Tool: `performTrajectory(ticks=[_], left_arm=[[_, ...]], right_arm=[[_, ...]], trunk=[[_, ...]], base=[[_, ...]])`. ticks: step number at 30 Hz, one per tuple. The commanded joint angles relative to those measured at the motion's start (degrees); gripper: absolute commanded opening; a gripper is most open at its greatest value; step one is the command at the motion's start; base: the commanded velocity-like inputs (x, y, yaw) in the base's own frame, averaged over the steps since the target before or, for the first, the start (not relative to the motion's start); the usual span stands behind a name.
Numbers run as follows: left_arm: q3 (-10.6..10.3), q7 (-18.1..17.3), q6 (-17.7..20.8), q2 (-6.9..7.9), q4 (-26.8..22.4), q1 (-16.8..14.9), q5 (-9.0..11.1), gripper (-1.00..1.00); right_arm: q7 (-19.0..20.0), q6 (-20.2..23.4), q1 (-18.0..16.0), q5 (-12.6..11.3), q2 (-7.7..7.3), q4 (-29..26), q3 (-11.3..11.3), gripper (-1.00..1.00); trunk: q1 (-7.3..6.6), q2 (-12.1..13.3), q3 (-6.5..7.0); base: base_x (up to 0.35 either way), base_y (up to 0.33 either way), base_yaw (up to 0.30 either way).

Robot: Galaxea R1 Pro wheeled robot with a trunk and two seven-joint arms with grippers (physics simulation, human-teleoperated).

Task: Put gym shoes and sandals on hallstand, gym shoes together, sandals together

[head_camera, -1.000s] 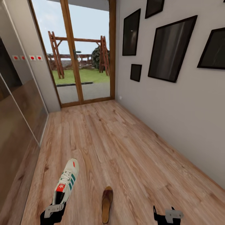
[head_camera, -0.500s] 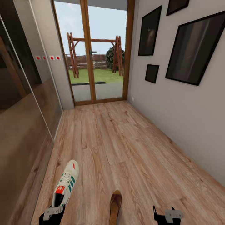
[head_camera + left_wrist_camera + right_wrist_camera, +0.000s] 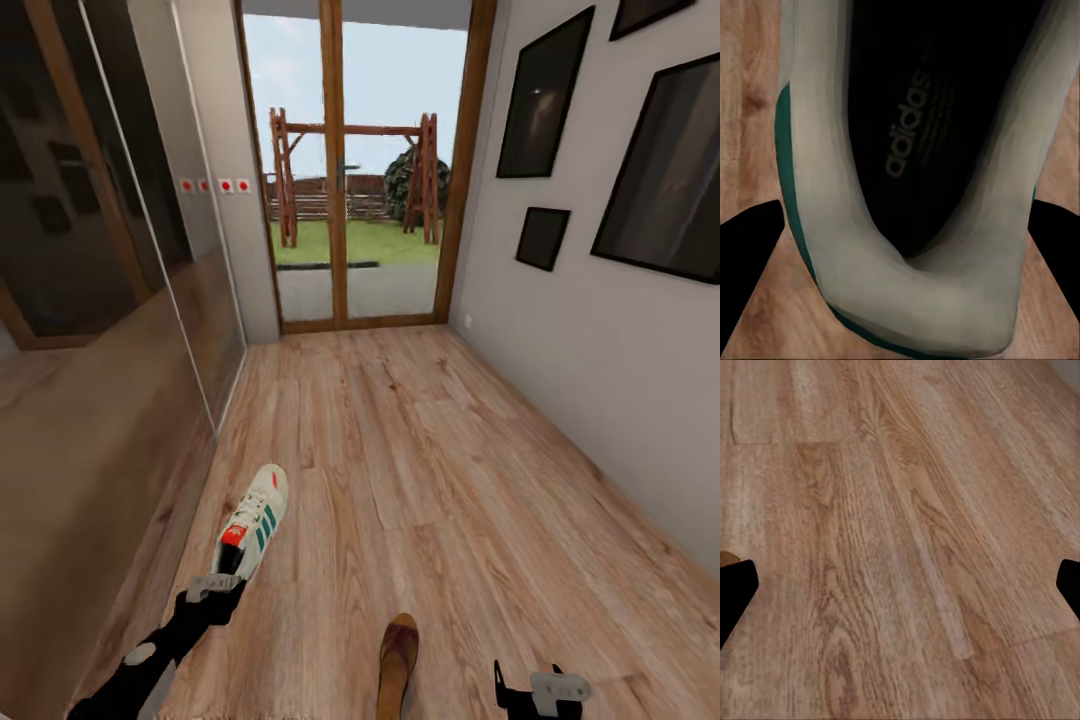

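A glazed double door [image 3: 370,170] with a brown wooden frame stands at the top centre of the head view; through it show a lawn and a wooden swing frame [image 3: 350,175]. Dark framed pictures [image 3: 550,95] hang on the grey wall [image 3: 600,350] at the upper right. Glossy sliding panels [image 3: 90,300] fill the left side, with small red-and-white switches [image 3: 215,185] just beside the door.

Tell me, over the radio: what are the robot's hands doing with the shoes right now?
Left gripper at gym shoe heel, fingers either side, grip unconfirmed. Right gripper open, empty, over corridor floor. Sandal on floor between arms. Nothing blocking.
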Motion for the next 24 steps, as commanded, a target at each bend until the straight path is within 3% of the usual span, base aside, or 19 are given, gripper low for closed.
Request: performTrajectory(ticks=[1, 5, 7, 9, 14, 16, 18, 24], left_arm=[[-0.44, -1.91, 3.71, -0.85, -1.08, -2.54, -0.66, -1.0], [-5.86, -4.47, 15.11, -5.39, -3.03, -13.01, -1.13, -1.0], [-7.49, -4.85, 19.03, -6.99, -3.22, -16.33, -1.15, -1.0], [-8.76, -5.2, 23.8, -8.9, -3.38, -20.81, -1.15, -1.0], [-9.19, -5.89, 25.7, -9.97, -3.42, -24.8, -1.12, -1.0], [-9.36, -7.15, 26.81, -9.96, -3.43, -26.61, -1.2, -1.0], [-9.59, -8.76, 29.87, -9.6, -3.46, -28.7, -1.26, -1.0], [-10.21, -10.53, 34.0, -9.23, -5.21, -30.52, -1.76, -1.0]], right_arm=[[-0.36, -0.08, -0.04, 0.64, 0.07, 0.02, -0.09, 1.0], [-0.34, -0.02, -0.05, 0.65, 0.41, -0.2, -0.03, 1.0], [-0.35, 0.17, -0.06, 0.63, 0.54, -0.38, 0.03, 1.0], [-1.02, 3.55, -0.05, 0.58, 2.1, -1.52, 0.12, 1.0], [-6.27, 16.16, -1.37, 0.61, 7.67, -4.35, 0.2, 1.0], [-9.38, 21.66, -3.43, 0.57, 10.74, -6.76, 0.22, 1.0], [-10.92, 25.28, -5.6, 0.5, 11.08, -8.92, 0.27, 1.0], [-11.69, 27.46, -7.45, 0.34, 11.08, -9.72, 0.2, 1.0]], trunk=[[-0.01, -0.02, -0.06], [-0.01, -0.02, -0.11], [-0.01, -0.02, -0.13], [-0.01, -0.02, -0.14], [-0.01, -0.02, -0.14], [-0.01, -0.02, -0.14], [-0.01, -0.02, -0.14], [-0.01, -0.02, -0.14]], base=[[0.0, 0.0, 0.278], [0.0, 0.0, 0.247], [0.0, 0.0, 0.116], [0.0, 0.0, 0.035], [0.0, 0.0, 0.009], [0.0, 0.0, 0.002], [0.0, 0.0, 0.001], [0.0, 0.0, 0.0]])
